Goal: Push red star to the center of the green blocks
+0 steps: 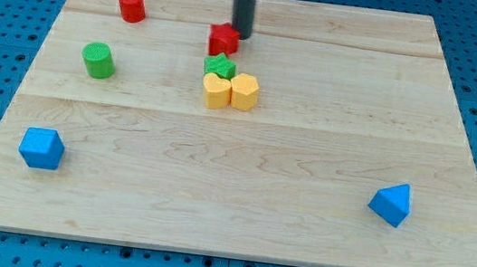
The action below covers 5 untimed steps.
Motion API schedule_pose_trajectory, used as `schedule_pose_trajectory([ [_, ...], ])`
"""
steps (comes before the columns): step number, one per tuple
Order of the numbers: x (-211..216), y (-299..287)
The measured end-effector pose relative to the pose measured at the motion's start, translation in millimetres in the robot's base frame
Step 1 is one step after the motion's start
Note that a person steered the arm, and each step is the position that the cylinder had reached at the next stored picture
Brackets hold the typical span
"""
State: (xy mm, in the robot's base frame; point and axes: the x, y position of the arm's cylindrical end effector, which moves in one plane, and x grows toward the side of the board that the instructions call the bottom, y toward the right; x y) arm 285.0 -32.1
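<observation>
The red star (223, 39) lies near the view's top centre of the wooden board (236, 151). My tip (241, 35) stands against the star's right upper side, touching or nearly touching it. A green star (219, 66) lies just below the red star, close to it. A green cylinder (98, 60) stands well to the view's left of both stars.
Two yellow blocks (231, 91) sit side by side right under the green star. A red cylinder (131, 5) stands at the top left. A blue block (42, 148) lies at the lower left and a blue block (391, 204) at the lower right.
</observation>
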Motion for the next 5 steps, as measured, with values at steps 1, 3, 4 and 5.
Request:
schedule_pose_trajectory([
  [1, 23.6, -31.0],
  [3, 56.7, -63.2],
  [4, 38.3, -88.9],
  [5, 11.6, -100.4],
])
